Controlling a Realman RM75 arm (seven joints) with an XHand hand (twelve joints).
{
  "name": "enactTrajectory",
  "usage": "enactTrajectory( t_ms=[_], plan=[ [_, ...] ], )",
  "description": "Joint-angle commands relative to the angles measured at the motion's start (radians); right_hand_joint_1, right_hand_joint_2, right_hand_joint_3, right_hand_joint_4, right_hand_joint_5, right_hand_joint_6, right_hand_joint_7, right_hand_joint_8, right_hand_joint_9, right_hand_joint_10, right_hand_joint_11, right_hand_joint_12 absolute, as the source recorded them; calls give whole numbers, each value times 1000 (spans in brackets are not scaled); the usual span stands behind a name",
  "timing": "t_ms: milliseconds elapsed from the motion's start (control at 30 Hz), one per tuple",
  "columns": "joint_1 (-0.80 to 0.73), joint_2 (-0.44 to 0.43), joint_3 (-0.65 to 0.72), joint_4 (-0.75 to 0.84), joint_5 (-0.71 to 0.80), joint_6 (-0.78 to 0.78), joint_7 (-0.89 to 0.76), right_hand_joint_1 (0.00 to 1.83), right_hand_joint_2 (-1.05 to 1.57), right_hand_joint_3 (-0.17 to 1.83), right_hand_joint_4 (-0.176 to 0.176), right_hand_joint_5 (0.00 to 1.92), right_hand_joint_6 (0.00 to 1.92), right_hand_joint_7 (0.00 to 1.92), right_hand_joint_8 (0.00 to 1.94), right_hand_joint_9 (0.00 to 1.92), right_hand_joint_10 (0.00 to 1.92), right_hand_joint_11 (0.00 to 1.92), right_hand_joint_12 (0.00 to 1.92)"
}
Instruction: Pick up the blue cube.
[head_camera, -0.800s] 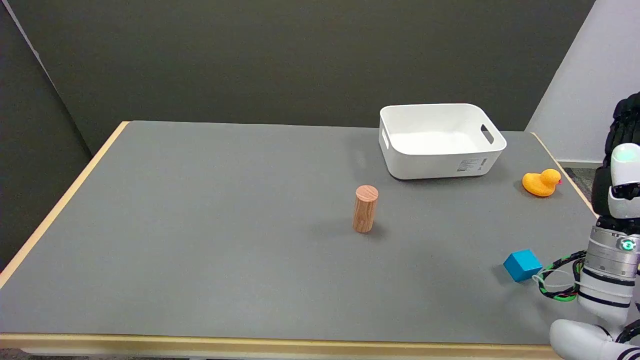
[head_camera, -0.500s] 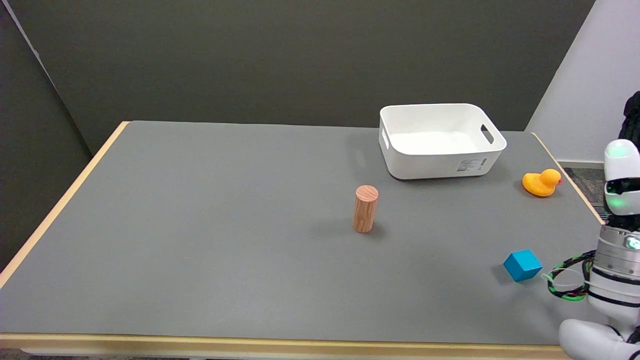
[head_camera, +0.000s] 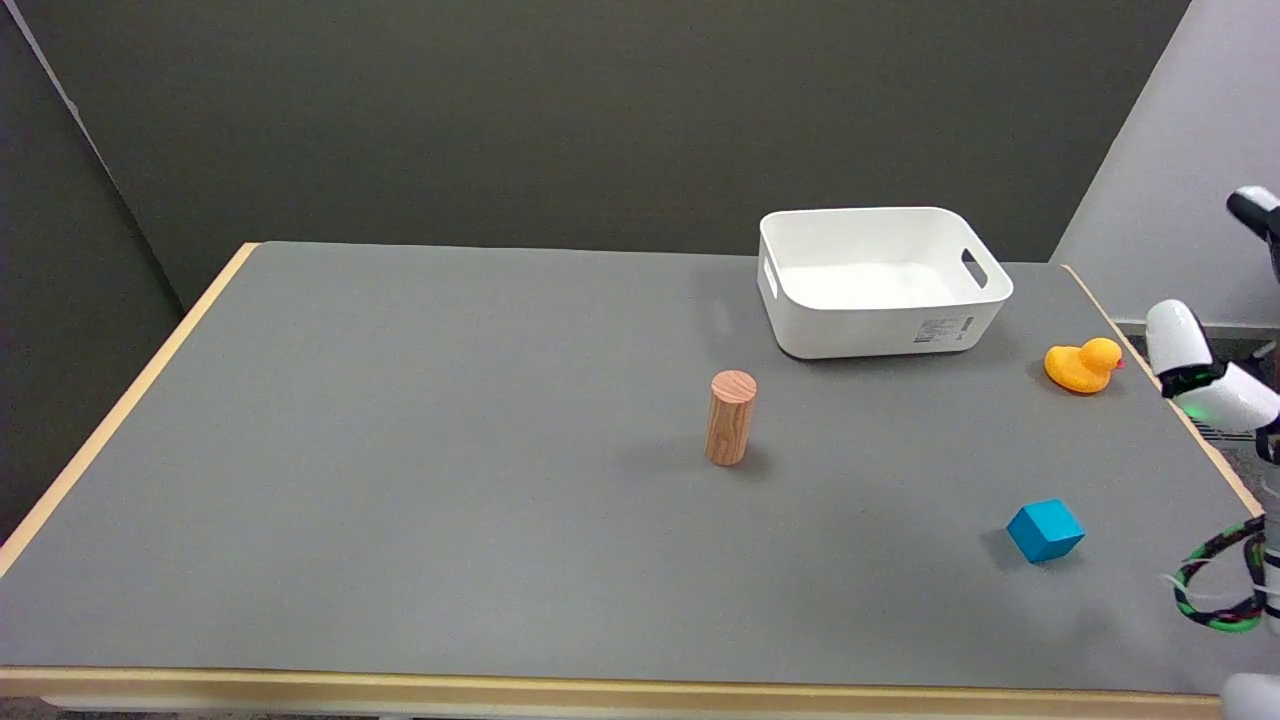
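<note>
Even, soft overhead light, moderately bright. Faint short shadows trail toward 9 o'clock from wooden cylinder (head_camera: 731, 418) and blue cube (head_camera: 1045, 531). Sharp focus, no glare.

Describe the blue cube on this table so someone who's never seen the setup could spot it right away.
Start at the white bin at the far right of the grey table, then come toward the near edge past the orange rubber duck. The blue cube sits alone near the table's right edge, nearer than the upright wooden cylinder and to its right. It is the only blue, flat-sided thing there.
</note>
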Motion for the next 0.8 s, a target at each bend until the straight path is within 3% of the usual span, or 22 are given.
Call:
enactTrajectory(
  t_ms=[33,233,533,800],
  plan=[
    [-177,-38,67,88,13,14,-264,605,699,906,-129,459,968,588,683,388,886,158,1224],
    [-226,-71,-18,156,40,28,-414,618,698,898,-127,490,1048,629,759,436,973,214,1299],
    [-226,-71,-91,204,59,90,-415,611,698,898,-131,479,1020,617,739,419,949,205,1301],
    [-187,-58,-187,120,-3,115,-402,593,709,881,-136,451,963,595,707,397,934,187,1274]
  ],
)
